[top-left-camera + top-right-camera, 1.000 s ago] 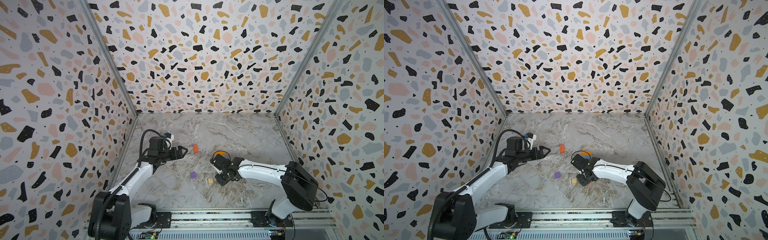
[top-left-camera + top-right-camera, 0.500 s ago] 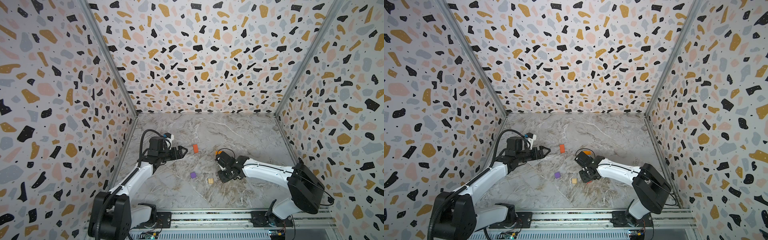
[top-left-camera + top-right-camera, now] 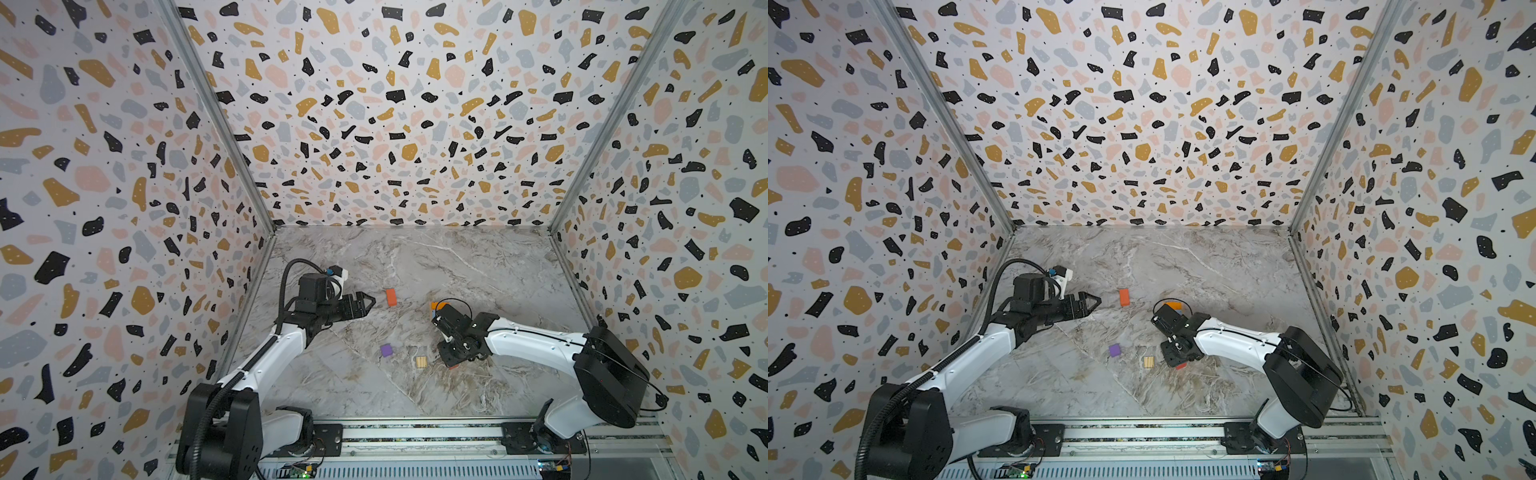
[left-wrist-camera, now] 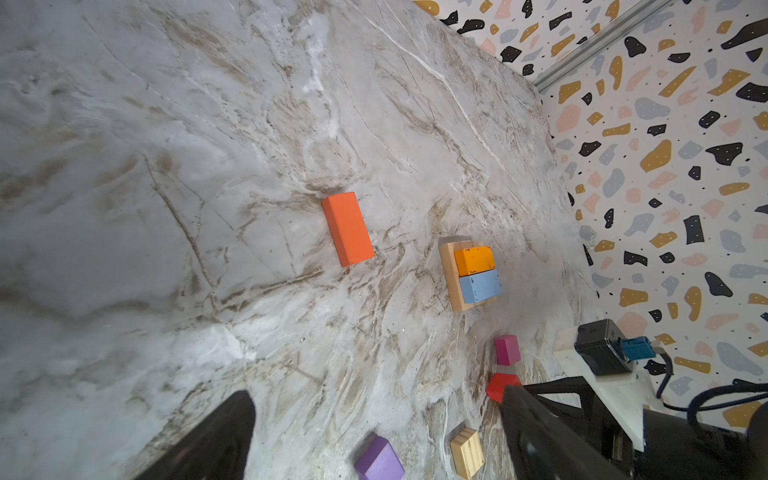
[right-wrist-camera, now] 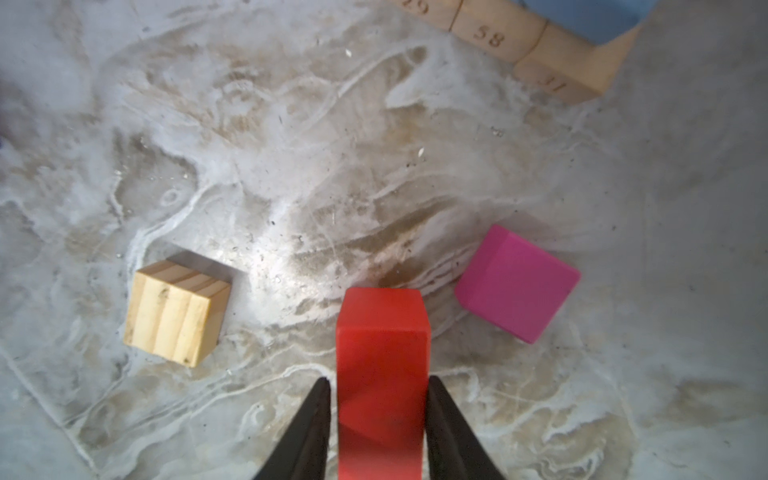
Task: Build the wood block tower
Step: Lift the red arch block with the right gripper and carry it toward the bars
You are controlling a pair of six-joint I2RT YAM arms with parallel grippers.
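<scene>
The tower (image 4: 451,286) is a tan plank base with an orange block (image 4: 473,259) and a blue block (image 4: 480,286) side by side on it; in both top views my right arm mostly hides it. My right gripper (image 5: 379,379) points down over a red block (image 5: 382,374) that stands on the table, its jaws flanking it with a sliver of gap on one side. The block shows as a red edge (image 3: 455,366) under the gripper (image 3: 453,360). A purple cube (image 3: 386,350) lies left of it. My left gripper (image 3: 365,301) hovers open and empty at the left.
A pale wood cube (image 5: 176,316) and a magenta cube (image 5: 517,282) lie on the marble either side of the red block. An orange-red brick (image 3: 390,297) lies flat just beyond my left gripper's tips. Speckled walls close in the left, back and right.
My right arm has shifted slightly to the right and toward the back, staying over the red block. The left arm has not moved.
</scene>
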